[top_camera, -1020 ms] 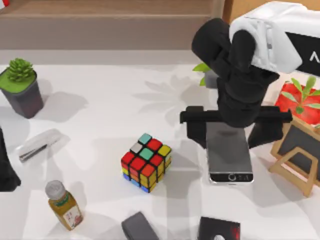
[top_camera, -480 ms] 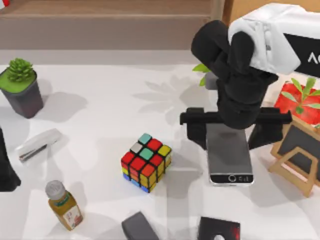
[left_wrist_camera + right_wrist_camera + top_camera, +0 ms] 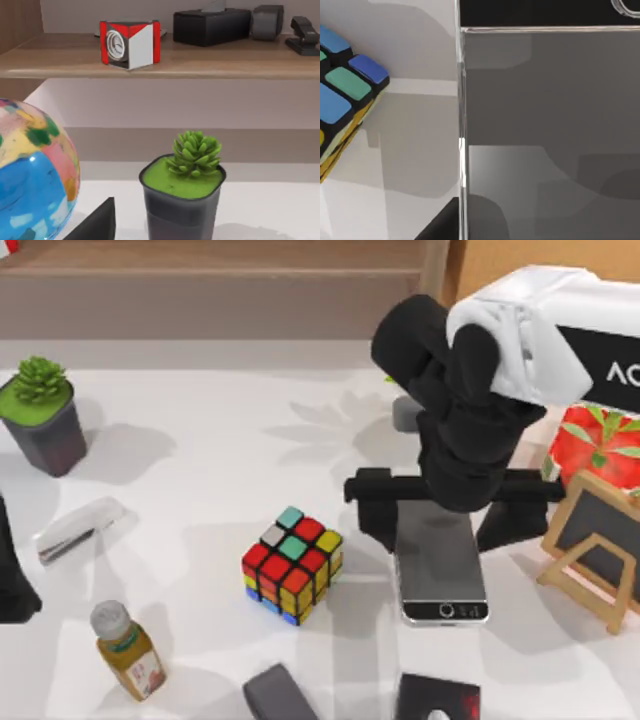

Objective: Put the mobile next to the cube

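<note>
Legible text: white letters "AC" on the black panel of the right arm's white housing [image 3: 560, 330], cut off at the top view's right edge. Bottle [image 3: 128, 652] near the tabletop's front left corner has a label, print unreadable. Red-and-white clock [image 3: 129, 42] on the shelf [image 3: 200, 62] has a dial; no numerals can be made out.

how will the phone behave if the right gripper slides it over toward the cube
The mobile looks flat and rigid, so it should slide without bending or tipping. Its glossy screen may be slippery under the right gripper. The cube sits free on the table and would probably shift if bumped.
</note>
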### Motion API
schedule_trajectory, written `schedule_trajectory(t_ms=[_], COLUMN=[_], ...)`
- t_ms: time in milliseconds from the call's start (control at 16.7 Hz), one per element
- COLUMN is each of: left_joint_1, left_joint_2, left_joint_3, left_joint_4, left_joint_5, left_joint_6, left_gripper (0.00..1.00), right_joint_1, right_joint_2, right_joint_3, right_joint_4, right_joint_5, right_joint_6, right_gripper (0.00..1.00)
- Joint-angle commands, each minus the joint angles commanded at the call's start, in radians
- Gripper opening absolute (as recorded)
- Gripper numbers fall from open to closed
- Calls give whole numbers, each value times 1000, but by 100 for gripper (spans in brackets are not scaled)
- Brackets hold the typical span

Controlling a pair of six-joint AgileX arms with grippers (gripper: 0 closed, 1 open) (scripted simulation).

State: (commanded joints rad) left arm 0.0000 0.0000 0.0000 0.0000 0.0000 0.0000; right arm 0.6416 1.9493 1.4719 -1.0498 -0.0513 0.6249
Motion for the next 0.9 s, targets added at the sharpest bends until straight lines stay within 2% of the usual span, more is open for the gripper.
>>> schedule_trajectory(t_ms=[420, 900], left_joint_1=[0, 0], left_joint_2=[0, 0], left_joint_3=[0, 0], left_joint_4=[0, 0], left_joint_5=[0, 0], left_joint_6=[0, 0], left_gripper=[100, 100], right_joint_1=[3, -21], right_joint_2=[10, 54], right_joint_3=[-38, -73], right_joint_4=[67, 129], right_joint_5=[-29, 43], right_joint_6=[2, 7], right_gripper=[0, 0])
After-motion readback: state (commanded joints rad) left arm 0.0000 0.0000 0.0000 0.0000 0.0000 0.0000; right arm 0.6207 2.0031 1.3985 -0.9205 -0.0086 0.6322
